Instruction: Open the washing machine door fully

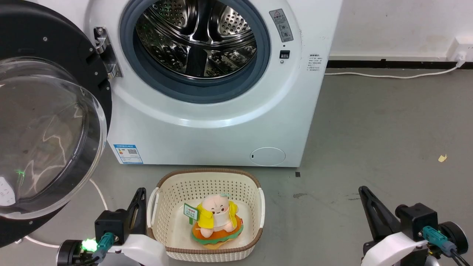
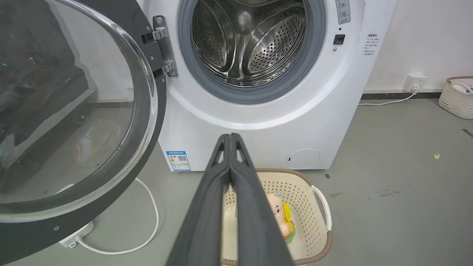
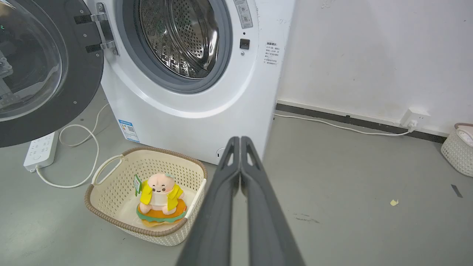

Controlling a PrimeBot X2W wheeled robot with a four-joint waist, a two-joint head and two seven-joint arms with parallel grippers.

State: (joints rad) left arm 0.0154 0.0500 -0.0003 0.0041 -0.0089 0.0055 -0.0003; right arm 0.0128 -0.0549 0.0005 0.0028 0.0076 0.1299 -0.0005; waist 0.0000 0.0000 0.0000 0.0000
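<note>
The washing machine (image 1: 207, 125) stands white in front of me, its steel drum (image 1: 196, 37) exposed. The washing machine door (image 1: 48, 133), black-rimmed with a bulging glass bowl, is swung wide out to the left on its metal hinge (image 1: 105, 51); it also shows as the door (image 2: 70, 122) and the door (image 3: 40, 66) in the wrist views. My left gripper (image 1: 140, 192) sits low at the lower left, shut and empty, fingers (image 2: 230, 140) pressed together, apart from the door. My right gripper (image 1: 364, 190) rests shut at the lower right, its tips (image 3: 240, 142) touching nothing.
A cream basket (image 1: 166, 192) with a plush toy (image 1: 216, 220) sits on the floor before the machine, between my grippers. A power strip (image 3: 40, 149) and white cable (image 3: 74, 162) lie left of the machine. Another basket (image 3: 456, 147) stands at the far right wall.
</note>
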